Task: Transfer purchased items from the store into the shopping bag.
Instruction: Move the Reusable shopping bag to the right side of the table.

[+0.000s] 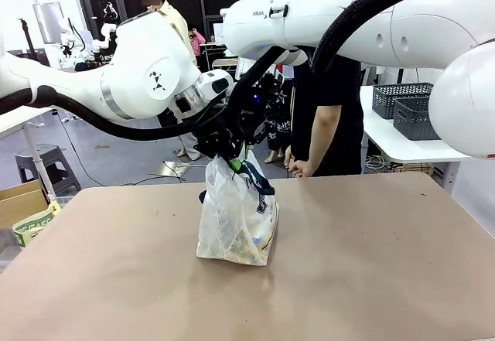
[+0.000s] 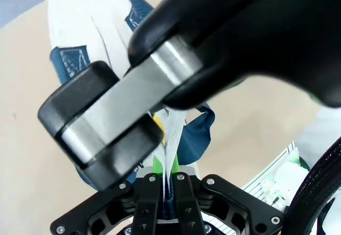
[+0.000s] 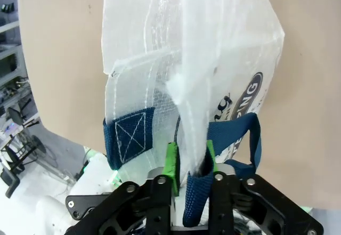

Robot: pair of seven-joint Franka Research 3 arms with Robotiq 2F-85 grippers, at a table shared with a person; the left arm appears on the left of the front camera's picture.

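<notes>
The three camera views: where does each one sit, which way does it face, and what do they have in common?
Front view: fixed between the arms, faces across the table at a person; both arms meet above the shopping bag.
Left wrist view: looks along the left gripper, shut on bag film; the other gripper crosses in front.
Right wrist view: looks along the right gripper at the bag, a navy strap between its fingers.
Shared: the bag's top.

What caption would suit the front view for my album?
Two white robot arms hold the top of a plastic shopping bag standing on a tan table.
</notes>
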